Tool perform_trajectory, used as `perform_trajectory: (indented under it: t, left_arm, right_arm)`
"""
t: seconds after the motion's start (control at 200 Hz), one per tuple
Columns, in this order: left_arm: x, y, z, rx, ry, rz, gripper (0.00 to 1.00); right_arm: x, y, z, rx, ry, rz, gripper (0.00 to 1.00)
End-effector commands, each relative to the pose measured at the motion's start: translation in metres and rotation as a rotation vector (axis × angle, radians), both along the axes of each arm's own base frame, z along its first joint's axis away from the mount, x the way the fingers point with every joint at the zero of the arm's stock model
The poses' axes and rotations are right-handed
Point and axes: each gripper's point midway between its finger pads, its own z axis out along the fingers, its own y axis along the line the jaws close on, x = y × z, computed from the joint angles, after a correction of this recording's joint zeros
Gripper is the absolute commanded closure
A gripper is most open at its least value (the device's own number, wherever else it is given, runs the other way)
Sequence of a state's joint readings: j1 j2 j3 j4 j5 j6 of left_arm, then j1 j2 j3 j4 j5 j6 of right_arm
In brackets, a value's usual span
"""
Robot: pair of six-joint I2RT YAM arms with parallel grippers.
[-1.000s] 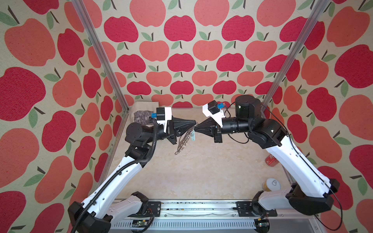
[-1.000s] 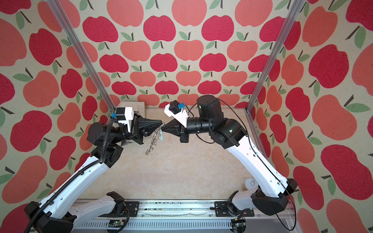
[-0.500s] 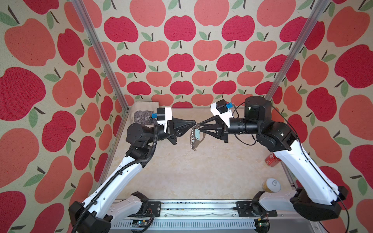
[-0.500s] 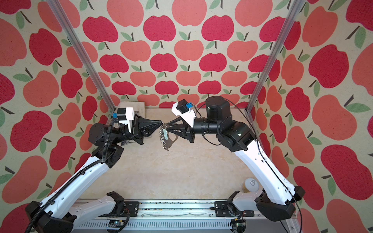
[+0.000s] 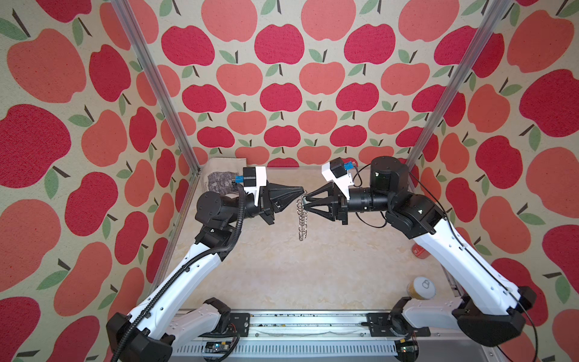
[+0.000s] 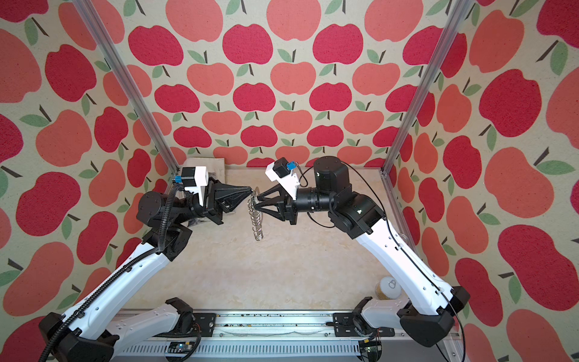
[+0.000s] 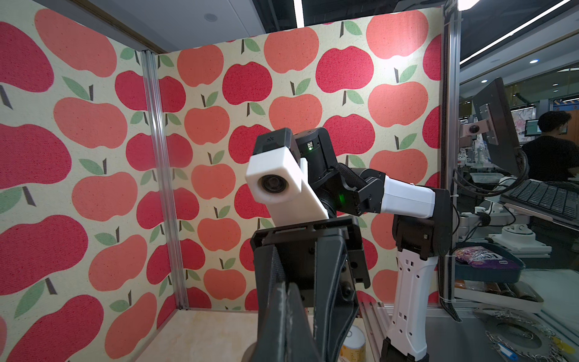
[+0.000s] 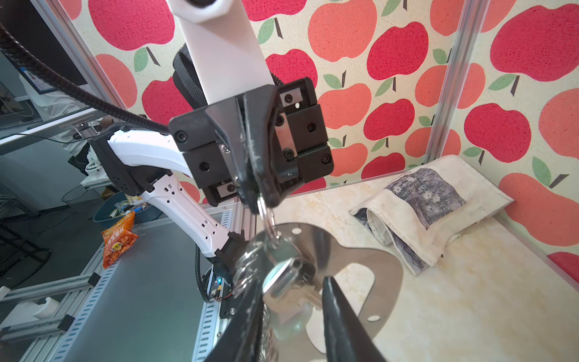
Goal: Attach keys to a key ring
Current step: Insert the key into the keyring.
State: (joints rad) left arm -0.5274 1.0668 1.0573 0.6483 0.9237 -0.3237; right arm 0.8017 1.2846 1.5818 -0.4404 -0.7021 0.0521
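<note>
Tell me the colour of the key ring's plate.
Shiny silver-grey metal. The key ring shows best in the right wrist view.

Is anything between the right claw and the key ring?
Nothing visible stands between them. The open right claw has its tips right at the key ring, which hangs in the air from the shut left claw.

Beige marbled table point(image 5: 282, 266), folded cloth bag point(image 5: 219, 178), red item point(image 5: 419, 252), yellow can point(image 5: 421, 288)

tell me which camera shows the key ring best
Right wrist view: the key ring is close up, flat face, cutout and hanging key plain. Both top views show it edge-on, hanging from the left gripper. In the left wrist view the fingers hide it.
</note>
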Motion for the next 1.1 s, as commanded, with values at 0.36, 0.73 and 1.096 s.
perform_trajectory:
  t: [0.36, 0.73, 1.096]
  left_arm:
    - [-0.011, 0.010, 0.015, -0.044, -0.071, 0.020, 1.00]
    - [-0.011, 0.010, 0.016, -0.045, -0.075, 0.023, 1.00]
    - [-0.011, 0.011, 0.015, -0.044, -0.073, 0.028, 1.00]
  right_arm:
    - [0.003, 0.003, 0.010, 0.060, 0.013, -0.002, 0.72]
    - [0.002, 0.006, 0.004, 0.043, 0.016, 0.002, 0.80]
    - [-0.009, 0.001, 0.006, -0.028, -0.064, -0.011, 1.00]
